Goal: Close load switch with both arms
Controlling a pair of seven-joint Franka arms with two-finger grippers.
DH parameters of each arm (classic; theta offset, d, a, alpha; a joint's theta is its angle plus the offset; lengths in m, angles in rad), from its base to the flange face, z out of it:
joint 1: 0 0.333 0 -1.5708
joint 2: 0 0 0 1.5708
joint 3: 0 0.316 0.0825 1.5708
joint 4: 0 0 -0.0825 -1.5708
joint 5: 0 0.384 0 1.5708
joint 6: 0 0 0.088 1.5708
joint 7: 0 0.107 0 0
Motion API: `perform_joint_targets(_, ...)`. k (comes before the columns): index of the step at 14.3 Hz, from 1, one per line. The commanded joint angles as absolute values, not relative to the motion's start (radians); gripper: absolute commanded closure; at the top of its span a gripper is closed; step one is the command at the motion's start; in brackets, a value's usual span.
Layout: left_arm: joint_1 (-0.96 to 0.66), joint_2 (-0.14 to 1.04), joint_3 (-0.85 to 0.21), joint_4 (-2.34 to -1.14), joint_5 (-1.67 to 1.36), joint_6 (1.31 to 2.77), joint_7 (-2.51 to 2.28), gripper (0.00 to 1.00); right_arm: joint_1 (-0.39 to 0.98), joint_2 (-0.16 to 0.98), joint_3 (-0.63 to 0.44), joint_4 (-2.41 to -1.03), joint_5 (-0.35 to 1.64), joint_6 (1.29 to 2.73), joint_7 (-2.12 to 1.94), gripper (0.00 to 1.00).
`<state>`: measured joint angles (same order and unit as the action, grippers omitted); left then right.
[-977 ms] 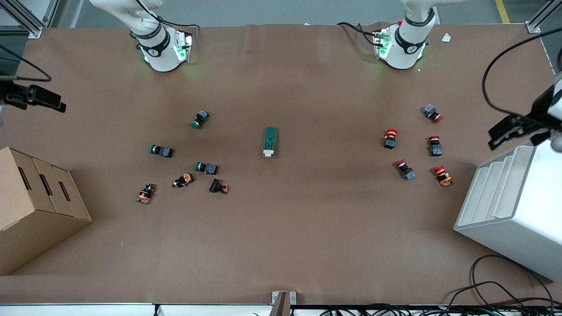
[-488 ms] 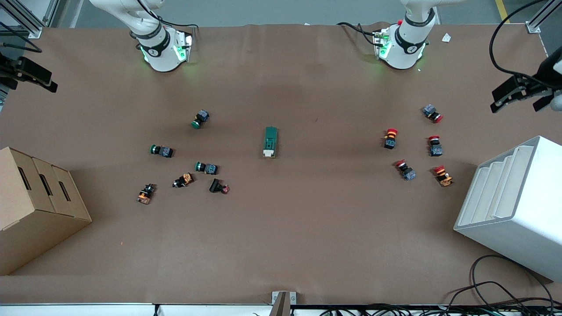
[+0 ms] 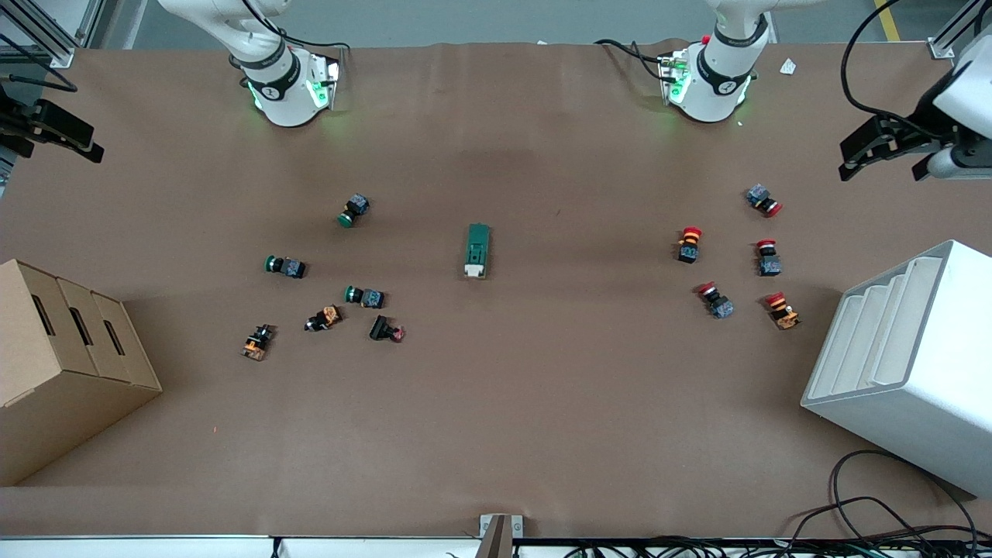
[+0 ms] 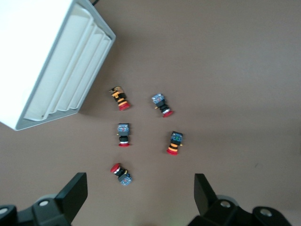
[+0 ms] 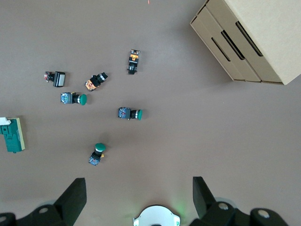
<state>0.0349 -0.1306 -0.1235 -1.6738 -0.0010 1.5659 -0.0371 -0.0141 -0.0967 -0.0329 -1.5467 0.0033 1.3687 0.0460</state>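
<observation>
Load switch (image 3: 477, 251) lies flat mid-table, dark green body with its white lever end toward the front camera, alone, nothing touching it; it also shows at the edge of the right wrist view (image 5: 11, 134). Toward the right arm's end sits a loose scatter of green-capped push-buttons (image 3: 353, 210) plus a few orange/black ones (image 3: 324, 318), all well apart from the switch. Toward the left arm's end is a cluster of five red-capped push-buttons (image 3: 689, 243), also well apart from it. Cardboard box (image 3: 62, 364) sits at the right arm's table end, white stepped bin (image 3: 914, 364) at the left arm's end.

Left gripper (image 3: 887, 147) is up in the air over the table edge at the left arm's end, above the red buttons' area; fingers (image 4: 73, 195) spread wide, holding nothing. Right gripper (image 3: 46, 128) is up over the table edge at the right arm's end; fingers (image 5: 75, 197) spread wide, holding nothing. Neither is near the switch.
</observation>
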Motion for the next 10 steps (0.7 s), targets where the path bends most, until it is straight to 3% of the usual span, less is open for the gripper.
perform_joint_targets(1,-0.017,-0.129,-0.078,-1.663,-0.018,1.563,-0.028,0.00,-0.020,-0.161,-0.029,-1.621,0.015,1.407,0.038,0.00)
perform_joint_targets(3,-0.011,-0.081,-0.078,-1.608,-0.017,1.563,-0.018,0.00,-0.018,-0.161,-0.028,-1.620,0.017,1.410,0.037,0.00)
perform_joint_targets(10,-0.011,-0.077,-0.078,-1.601,-0.017,1.526,-0.026,0.00,-0.017,-0.160,-0.028,-1.618,0.017,1.407,0.003,0.00)
